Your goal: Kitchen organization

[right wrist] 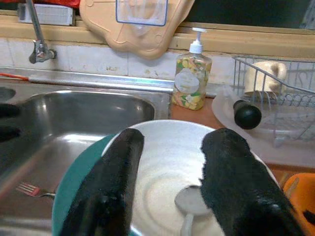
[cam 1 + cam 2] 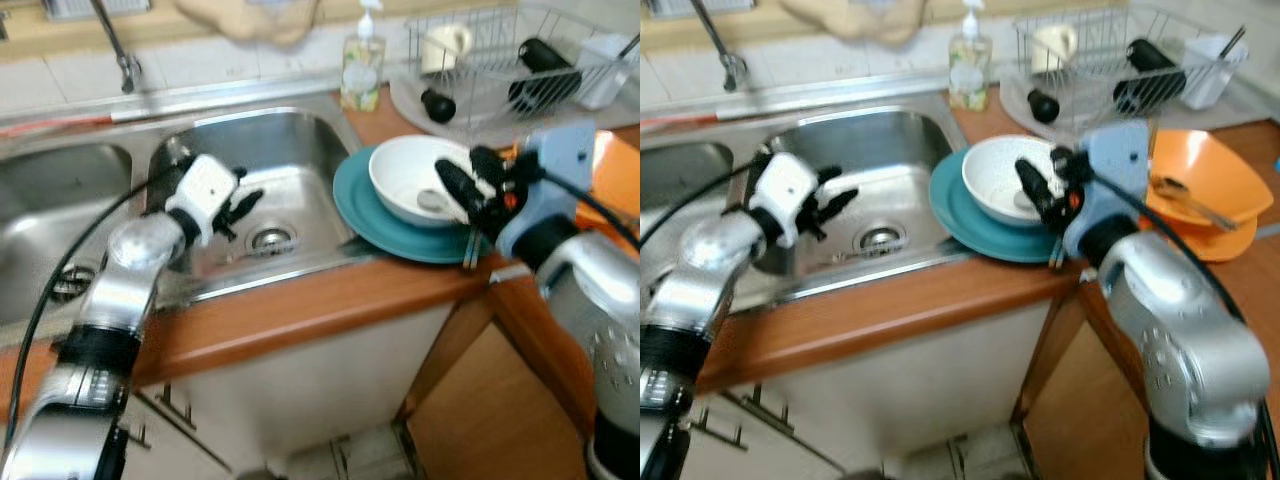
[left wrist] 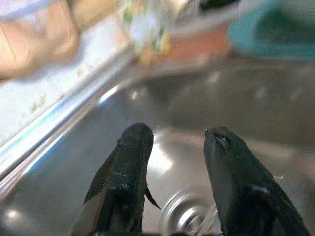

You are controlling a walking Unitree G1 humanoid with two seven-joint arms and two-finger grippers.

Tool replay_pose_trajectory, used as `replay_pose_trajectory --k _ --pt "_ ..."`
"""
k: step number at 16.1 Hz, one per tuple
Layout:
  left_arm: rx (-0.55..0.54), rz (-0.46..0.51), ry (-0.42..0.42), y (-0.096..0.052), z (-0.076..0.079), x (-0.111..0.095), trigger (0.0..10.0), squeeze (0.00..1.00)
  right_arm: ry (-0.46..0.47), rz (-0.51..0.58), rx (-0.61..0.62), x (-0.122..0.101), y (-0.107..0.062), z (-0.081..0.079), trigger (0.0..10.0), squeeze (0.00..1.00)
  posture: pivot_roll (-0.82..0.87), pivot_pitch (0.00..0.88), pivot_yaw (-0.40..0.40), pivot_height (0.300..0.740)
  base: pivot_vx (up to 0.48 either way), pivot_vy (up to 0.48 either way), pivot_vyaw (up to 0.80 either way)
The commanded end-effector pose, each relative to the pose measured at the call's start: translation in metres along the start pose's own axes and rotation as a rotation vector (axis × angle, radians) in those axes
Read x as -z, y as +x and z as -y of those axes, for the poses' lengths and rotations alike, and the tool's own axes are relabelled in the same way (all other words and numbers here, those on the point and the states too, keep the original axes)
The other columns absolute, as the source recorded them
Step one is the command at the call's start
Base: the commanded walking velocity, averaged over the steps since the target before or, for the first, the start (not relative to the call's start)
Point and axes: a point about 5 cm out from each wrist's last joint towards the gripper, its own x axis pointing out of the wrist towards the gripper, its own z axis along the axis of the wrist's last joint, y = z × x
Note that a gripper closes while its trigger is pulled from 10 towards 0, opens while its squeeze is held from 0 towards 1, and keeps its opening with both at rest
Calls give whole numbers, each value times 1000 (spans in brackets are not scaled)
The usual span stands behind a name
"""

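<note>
White bowl [image 2: 425, 178], spoon [image 1: 189, 206] inside, stacked on teal plate [image 2: 365, 215] beside the sink [image 2: 290, 150]: directly ahead of the right gripper [image 2: 462, 185], fingers spread and empty; left gripper [image 2: 238, 208], also spread, hangs farther off over the basin.

Bowl [image 2: 1005, 180] on plate [image 2: 960, 215], sink [image 2: 880, 150] to left, rack [image 2: 1110, 60] behind

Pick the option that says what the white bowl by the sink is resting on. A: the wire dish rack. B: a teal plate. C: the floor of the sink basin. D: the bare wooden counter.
B: the white bowl, with a spoon lying in it, sits on the teal plate at the counter edge beside the sink, under the right tool.
</note>
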Motion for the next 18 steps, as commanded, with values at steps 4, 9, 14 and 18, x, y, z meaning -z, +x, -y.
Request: replay_pose_trajectory --k 4,9,14,18 --pt "109 147 -185 -13 25 -29 10000 929 24 -18 28 12 -13 2 10000 1000 -128 0 86 740 0 0 0" --pt "236 132 -276 -30 59 -37 10000 573 34 -80 -2 28 -19 -4 0 0 -117 0 86 740 0 0 0" --pt "323 122 -320 -34 80 -45 10000 196 58 -61 1 33 -13 -3 0 0 -110 0 83 740 0 0 0" --pt "328 111 -318 -34 83 -46 10000 196 58 -76 10 38 -10 -2 0 0 -101 0 76 740 0 0 0"
